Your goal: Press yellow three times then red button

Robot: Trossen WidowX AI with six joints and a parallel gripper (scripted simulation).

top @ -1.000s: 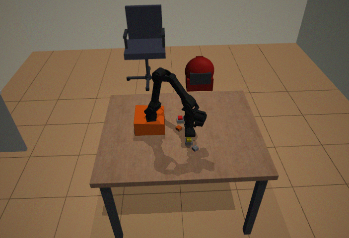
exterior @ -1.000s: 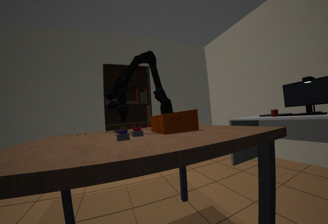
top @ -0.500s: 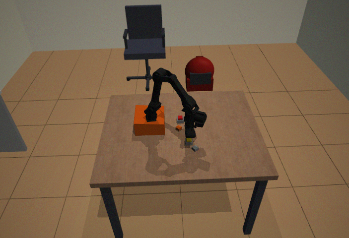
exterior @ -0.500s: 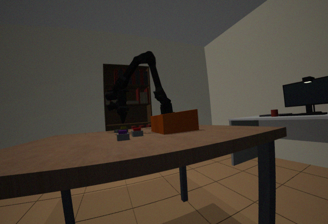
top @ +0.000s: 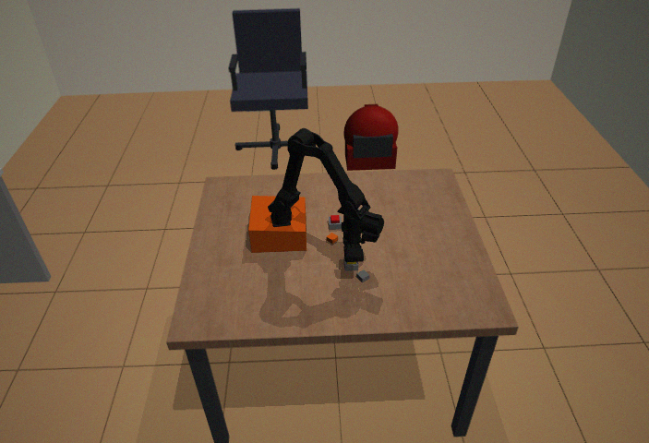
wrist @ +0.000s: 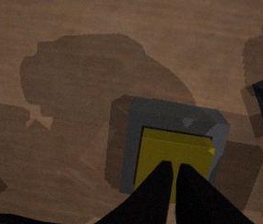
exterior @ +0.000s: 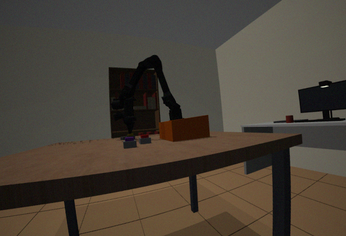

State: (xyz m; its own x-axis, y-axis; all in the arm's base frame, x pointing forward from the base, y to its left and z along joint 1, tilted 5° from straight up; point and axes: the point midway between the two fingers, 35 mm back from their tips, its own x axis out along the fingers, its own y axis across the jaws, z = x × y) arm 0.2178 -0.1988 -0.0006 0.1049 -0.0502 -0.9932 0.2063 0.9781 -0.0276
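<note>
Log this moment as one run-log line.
phase: yellow press | gripper: shut, empty, tips over yellow button | contact: cannot tell | red button: untouched | orange block: clear of arm

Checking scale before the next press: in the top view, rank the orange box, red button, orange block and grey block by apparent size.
1. orange box, by far the largest.
2. red button with its grey base.
3. grey block and orange block: too alike to rank.
</note>
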